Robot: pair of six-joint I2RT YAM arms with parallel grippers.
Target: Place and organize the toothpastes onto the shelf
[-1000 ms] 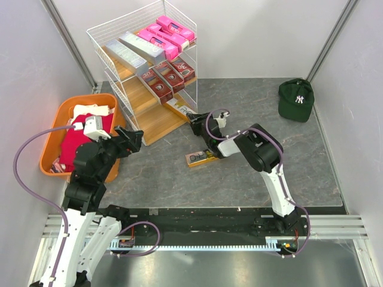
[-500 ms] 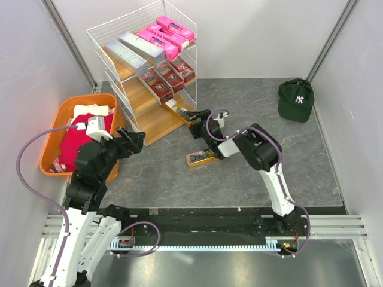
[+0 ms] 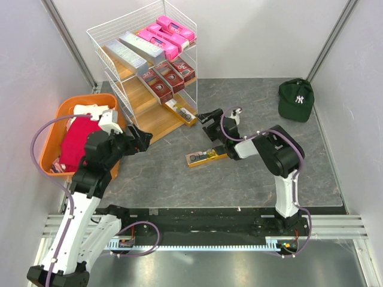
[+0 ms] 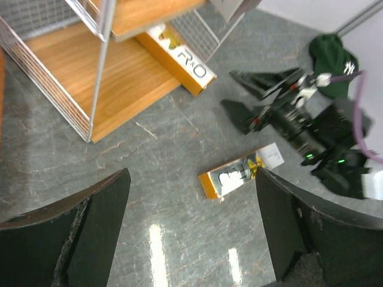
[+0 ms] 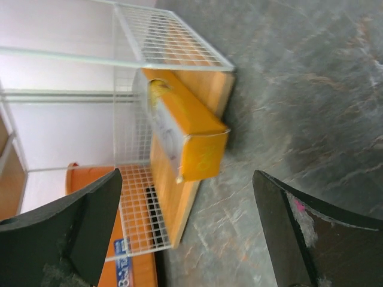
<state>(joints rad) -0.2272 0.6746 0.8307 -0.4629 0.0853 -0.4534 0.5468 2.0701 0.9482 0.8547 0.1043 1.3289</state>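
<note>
White wire shelf with wooden boards (image 3: 152,125) at 11 o'clock: upper boards hold hot pink cartons (image 3: 166,33), silver-grey cartons (image 3: 127,52) and dark red cartons (image 3: 169,75). Gold carton (image 3: 179,111) sits on the bottom board's edge. One gold box (image 3: 204,157) remains mid-table, unplaced. Left gripper (image 3: 143,139) and right gripper (image 3: 207,124) both have jaws apart, empty.

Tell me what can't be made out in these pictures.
Top view: the left arm covers part of the orange plastic basket, so its contents are partly hidden.
Top view: upper boards of the white wire shelf hide the rear of the lower boards.
Left wrist view: print on the gold cardboard toothpaste box lying on the table is blurred.
Right wrist view: the shelf's upper tiers are cut off by the frame edge.
</note>
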